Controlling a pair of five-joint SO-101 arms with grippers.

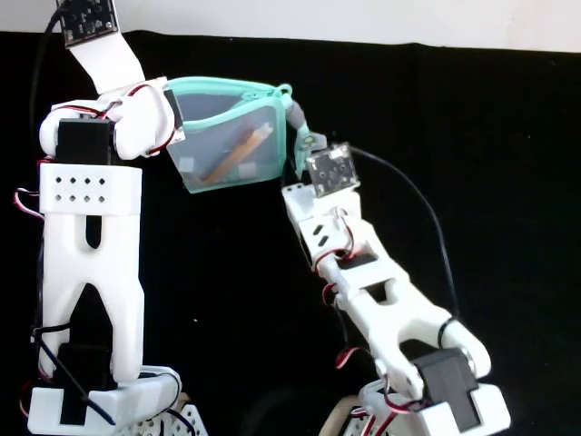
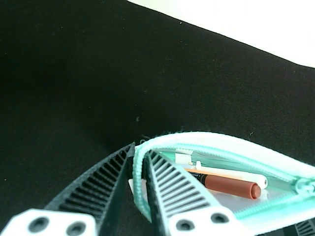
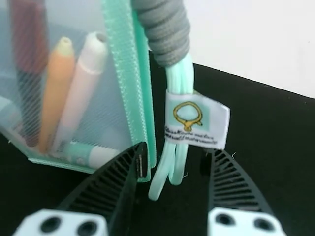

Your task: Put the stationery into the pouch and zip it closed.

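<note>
Black cloth (image 1: pixel 508 136) under pouch (image 1: pixel 204 136), left jaws pinching its end, right jaws spread astride pull cord (image 3: pixel 172 164).

Left arm (image 1: pixel 91 236): lower link stands upright, wrist folds over toward the other arm. Left gripper (image 2: pixel 140 162): ribbed black fingers (image 2: pixel 98 189) pressed almost together. Only the thin teal end of the pouch (image 2: pixel 221 147) sits between the jaws, pinched close to the tips.

Right arm (image 1: pixel 381 291): leans up and inward from its base, elbow bent, wrist about level with the left wrist. Right gripper (image 3: pixel 174 164): fingers (image 3: pixel 106 191) spread, with a clear gap between them. The zipper cord (image 3: pixel 170 169) hangs inside that gap. Contact with either jaw cannot be told. A corner of the pouch rests against the tip of one jaw.
</note>
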